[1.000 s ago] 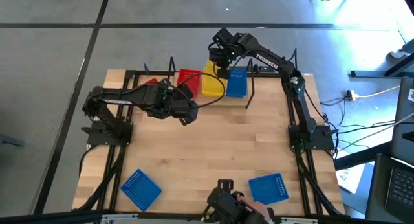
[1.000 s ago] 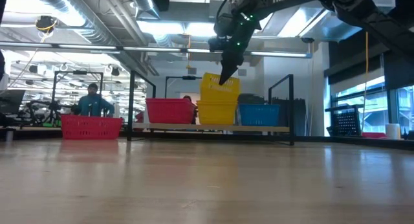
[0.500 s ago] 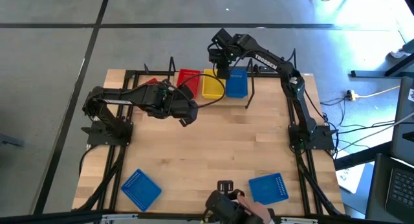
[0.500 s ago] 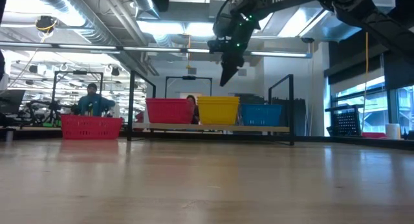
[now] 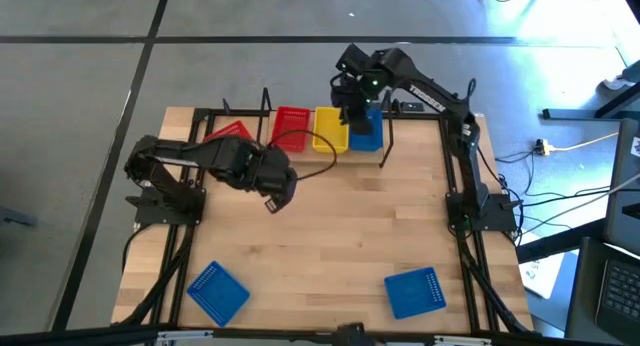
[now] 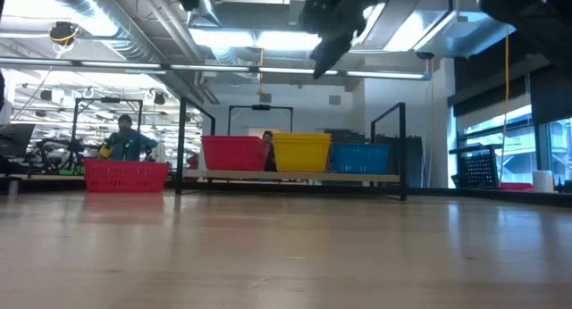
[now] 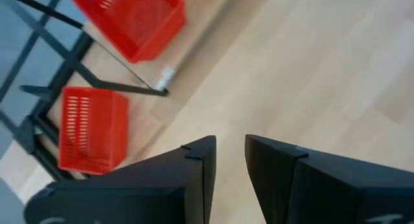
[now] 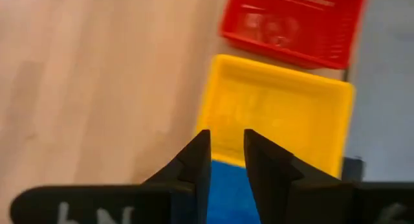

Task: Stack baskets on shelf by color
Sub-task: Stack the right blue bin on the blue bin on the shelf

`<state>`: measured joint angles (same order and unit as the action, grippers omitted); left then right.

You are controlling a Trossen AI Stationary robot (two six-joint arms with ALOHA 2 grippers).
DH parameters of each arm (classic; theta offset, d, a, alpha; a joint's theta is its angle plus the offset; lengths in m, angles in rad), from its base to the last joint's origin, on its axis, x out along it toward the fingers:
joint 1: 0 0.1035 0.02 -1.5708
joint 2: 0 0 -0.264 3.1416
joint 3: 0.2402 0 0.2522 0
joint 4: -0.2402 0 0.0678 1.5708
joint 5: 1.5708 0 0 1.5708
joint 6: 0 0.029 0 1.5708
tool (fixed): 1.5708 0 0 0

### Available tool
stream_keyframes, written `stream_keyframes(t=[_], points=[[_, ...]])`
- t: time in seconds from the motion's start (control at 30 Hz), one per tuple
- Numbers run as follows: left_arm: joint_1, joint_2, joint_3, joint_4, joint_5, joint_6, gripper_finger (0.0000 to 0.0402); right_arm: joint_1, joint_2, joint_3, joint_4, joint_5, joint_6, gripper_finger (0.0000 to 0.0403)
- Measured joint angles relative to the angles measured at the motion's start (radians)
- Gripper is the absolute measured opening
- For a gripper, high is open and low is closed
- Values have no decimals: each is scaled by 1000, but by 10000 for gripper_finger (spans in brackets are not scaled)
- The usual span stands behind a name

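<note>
The right claw [image 5: 358, 111] is hovering above the shelf [image 5: 300, 146] at the far edge of the worktop [image 5: 340, 226], over the boundary between the yellow basket [image 5: 328, 128] and the blue basket [image 5: 368, 131]; its fingers are standing narrowly apart and holding nothing. A red basket [image 5: 291, 123] is sitting beside the yellow one. Another red basket [image 5: 228, 132] is lying left of the shelf. The left claw [image 5: 270, 202] is hanging over the worktop, narrowly parted, empty. Two blue baskets [image 5: 217, 291] [image 5: 414, 290] are resting near the front edge
</note>
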<state>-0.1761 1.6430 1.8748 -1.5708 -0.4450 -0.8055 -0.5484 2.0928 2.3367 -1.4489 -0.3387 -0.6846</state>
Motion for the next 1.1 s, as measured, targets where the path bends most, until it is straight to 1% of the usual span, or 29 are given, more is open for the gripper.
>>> stream_keyframes(t=[0.1,0.23,0.3,0.4,0.53,0.67,0.73,0.83,0.9,0.97,1.1], points=[[-49,-7,-2,1,2,-10,74,37,-38,0,-57,-3,1,89],[-132,-30,-1,0,3,-67,74,99,-85,0,-128,-4,5,88],[-179,-44,-1,-1,3,-100,74,131,-105,0,-121,-14,55,88],[-246,-41,-1,1,3,-151,74,193,-138,0,-122,-56,111,88],[-341,-42,-2,0,2,-214,74,309,-181,0,-122,-107,167,87],[-431,-41,-2,0,0,-250,74,442,-218,0,-122,-108,230,87],[-468,-41,-2,0,-19,-280,74,509,-231,0,-122,-107,288,87],[-515,-41,-2,0,-69,-310,74,612,-252,-8,-121,-68,398,87],[-545,-41,-2,0,-88,-319,74,683,-278,-46,-121,-22,464,87],[-572,-41,-2,0,-92,-319,74,750,-308,-109,-122,27,551,87],[-605,-41,-2,0,-92,-319,74,865,-367,-278,-119,132,768,87]])
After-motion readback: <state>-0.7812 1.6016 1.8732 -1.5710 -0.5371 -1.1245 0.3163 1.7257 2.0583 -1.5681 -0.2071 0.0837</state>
